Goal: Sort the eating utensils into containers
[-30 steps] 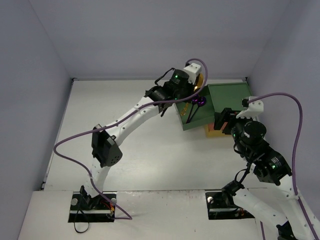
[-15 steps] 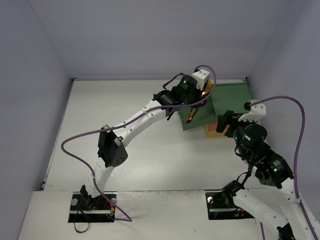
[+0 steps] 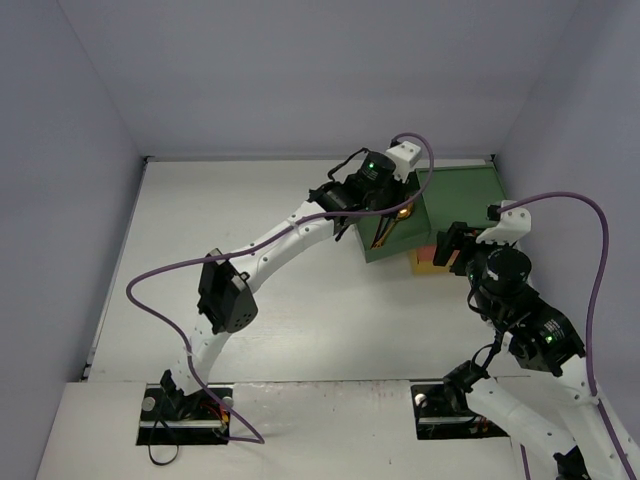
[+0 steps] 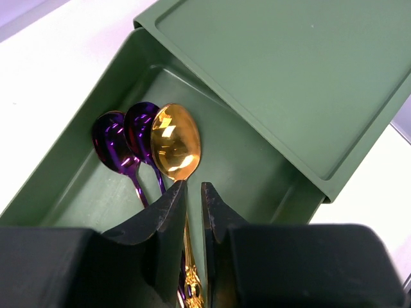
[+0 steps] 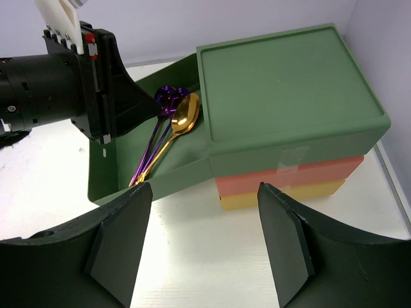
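The containers (image 5: 289, 83) stand as one stack: green on top, red-orange (image 5: 289, 175) in the middle, yellow (image 5: 282, 196) at the bottom. The green drawer (image 4: 77, 173) is pulled out. In it lie two purple spoons (image 4: 122, 138) and a gold spoon (image 4: 174, 149), side by side. My left gripper (image 4: 194, 186) hovers over the gold spoon's handle, its jaws a narrow gap apart and not pinching it. My right gripper (image 5: 204, 187) stands open over bare table in front of the stack, with nothing between its fingers.
The stack (image 3: 455, 195) sits at the table's far right, close to the side wall. The white table (image 3: 250, 330) stretches left of it. My left arm (image 3: 290, 230) reaches diagonally across the table to the drawer.
My left gripper carried the gold spoon right and down into the green drawer, then its jaws parted slightly and the spoon now lies beside the purple ones. The right arm shifted slightly.
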You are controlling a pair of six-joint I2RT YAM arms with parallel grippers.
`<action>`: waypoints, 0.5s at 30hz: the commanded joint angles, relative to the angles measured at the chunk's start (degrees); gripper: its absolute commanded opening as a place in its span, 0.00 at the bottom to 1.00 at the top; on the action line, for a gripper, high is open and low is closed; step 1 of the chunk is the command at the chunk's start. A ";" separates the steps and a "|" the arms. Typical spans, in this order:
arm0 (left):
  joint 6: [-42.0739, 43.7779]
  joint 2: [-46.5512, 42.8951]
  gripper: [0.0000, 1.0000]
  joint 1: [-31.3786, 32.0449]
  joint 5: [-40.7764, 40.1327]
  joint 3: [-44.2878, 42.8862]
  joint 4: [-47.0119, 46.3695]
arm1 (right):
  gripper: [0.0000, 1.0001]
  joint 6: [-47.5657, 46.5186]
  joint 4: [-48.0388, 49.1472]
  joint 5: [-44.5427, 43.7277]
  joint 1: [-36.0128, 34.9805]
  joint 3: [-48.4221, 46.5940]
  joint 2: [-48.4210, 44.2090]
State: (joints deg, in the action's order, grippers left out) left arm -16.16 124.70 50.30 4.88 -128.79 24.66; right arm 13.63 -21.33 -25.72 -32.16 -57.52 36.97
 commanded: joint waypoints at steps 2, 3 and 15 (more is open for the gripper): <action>-0.47 -3.07 0.23 -0.03 -0.67 -2.98 -3.19 | 0.64 -0.10 2.46 -2.36 0.43 -0.43 1.31; -1.36 -3.85 0.33 -0.03 -1.69 -3.43 -2.88 | 0.65 -0.28 2.44 -2.61 0.43 -0.60 1.65; -19.57 -17.46 0.81 -4.73 -20.34 10.30 11.00 | 0.66 -0.98 2.17 -2.57 2.76 -6.27 10.32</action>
State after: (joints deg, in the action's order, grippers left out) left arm -26.28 113.43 49.20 -12.74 -122.53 33.06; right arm 13.02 -22.09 -27.71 -30.45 -61.04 45.00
